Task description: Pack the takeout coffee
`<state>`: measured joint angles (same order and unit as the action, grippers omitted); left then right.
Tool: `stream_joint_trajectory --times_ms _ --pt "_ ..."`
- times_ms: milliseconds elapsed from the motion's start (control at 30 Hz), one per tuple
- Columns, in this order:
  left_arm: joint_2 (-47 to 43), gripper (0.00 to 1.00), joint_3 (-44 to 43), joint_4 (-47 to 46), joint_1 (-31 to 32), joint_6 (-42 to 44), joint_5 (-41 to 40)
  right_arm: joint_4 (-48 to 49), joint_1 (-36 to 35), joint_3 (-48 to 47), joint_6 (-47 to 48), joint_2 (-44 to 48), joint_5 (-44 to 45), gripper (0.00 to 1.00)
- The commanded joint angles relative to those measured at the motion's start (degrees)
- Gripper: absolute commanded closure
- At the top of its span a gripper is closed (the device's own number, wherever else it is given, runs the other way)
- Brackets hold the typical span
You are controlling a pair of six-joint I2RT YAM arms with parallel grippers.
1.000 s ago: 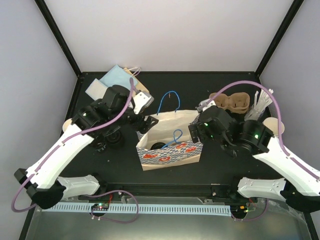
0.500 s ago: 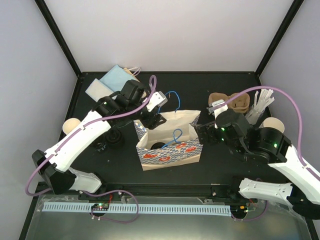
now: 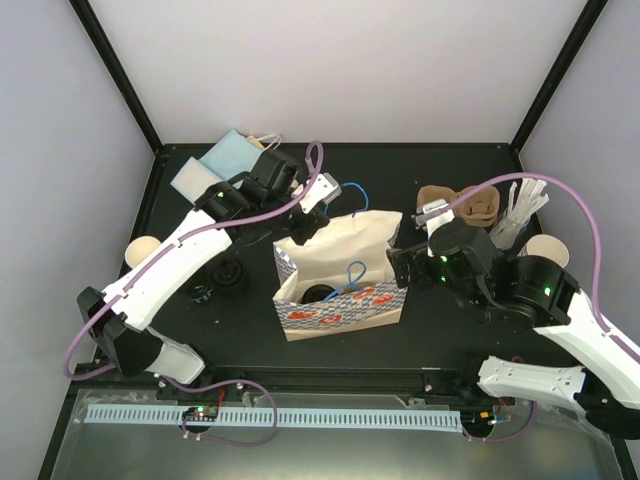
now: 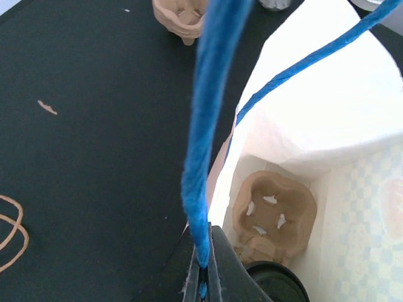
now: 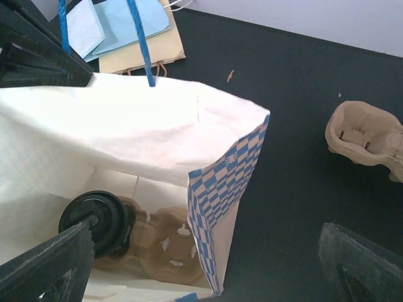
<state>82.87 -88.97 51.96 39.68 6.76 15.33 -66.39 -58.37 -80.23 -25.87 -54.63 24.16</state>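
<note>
The blue-checked paper bag (image 3: 340, 285) stands open mid-table. Inside it lies the brown cup tray (image 4: 274, 214) (image 5: 167, 242); one hole carries a black lid (image 5: 94, 217) (image 4: 277, 284), the other hole is empty. My left gripper (image 3: 322, 205) (image 4: 203, 264) is shut on the bag's rear blue handle (image 4: 204, 126), which holds the back wall up. My right gripper (image 3: 400, 262) (image 5: 206, 239) stands open just off the bag's right end, with nothing between its fingers. A tan paper cup (image 3: 140, 250) stands at the far left and another (image 3: 548, 250) at the far right.
Spare pulp trays (image 3: 460, 203) (image 5: 365, 138) sit right of the bag, with white stir sticks (image 3: 525, 205) beside them. Loose black lids (image 3: 225, 275) lie left of the bag. Flat paper bags (image 3: 225, 160) (image 5: 126, 28) rest at the back left.
My left gripper moved right to the bag's rear handle and shut on it; the back wall now stands higher. The right gripper drew back from the bag's right end and stayed open.
</note>
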Motion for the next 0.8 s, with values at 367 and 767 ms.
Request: stream_joint_trajectory --times_ms 367,767 --pt "17.6 0.99 -17.5 -4.5 -11.0 -14.6 0.3 -0.6 0.3 -0.7 -2.9 5.8 16.3 0.02" --pt "20.2 0.53 -23.3 -3.1 -13.8 -16.3 2.4 -1.5 0.3 0.6 -4.0 6.2 16.3 0.02"
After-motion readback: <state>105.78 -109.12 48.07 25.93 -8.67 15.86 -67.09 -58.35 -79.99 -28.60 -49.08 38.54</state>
